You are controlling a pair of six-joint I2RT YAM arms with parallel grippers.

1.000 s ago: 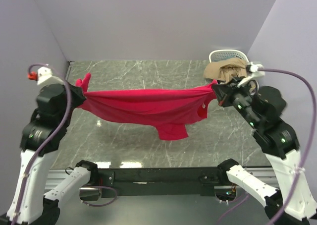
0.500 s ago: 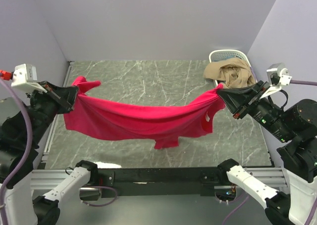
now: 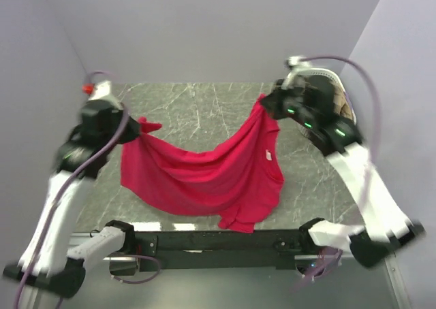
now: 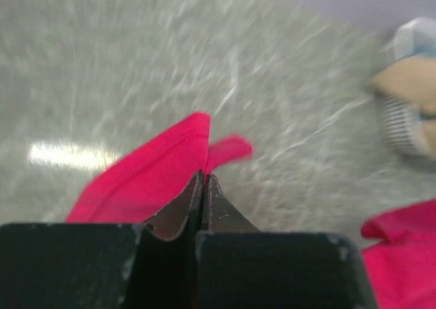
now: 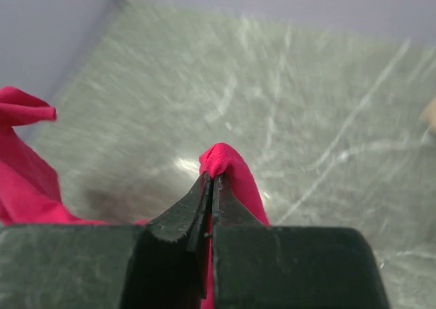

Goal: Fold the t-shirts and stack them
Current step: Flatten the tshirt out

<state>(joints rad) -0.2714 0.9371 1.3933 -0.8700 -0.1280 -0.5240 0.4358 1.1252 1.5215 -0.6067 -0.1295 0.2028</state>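
T-shirt [image 3: 204, 176] (red, sagging), basket [image 4: 400, 122] far right

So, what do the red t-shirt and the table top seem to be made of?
Red t-shirt: soft matte cloth, probably cotton knit; it sags and creases. Table top: glossy grey-green surface with white veins and reflections; perhaps marble or a printed imitation.

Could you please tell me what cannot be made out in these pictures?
- Top view: the white plastic lattice basket is mostly hidden behind the right arm.
- Top view: the small white label on the crimson-red cloth t-shirt is too small to read.
- Wrist views: blur smears the grey marbled table; the shut left gripper and right gripper hide the pinched cloth.
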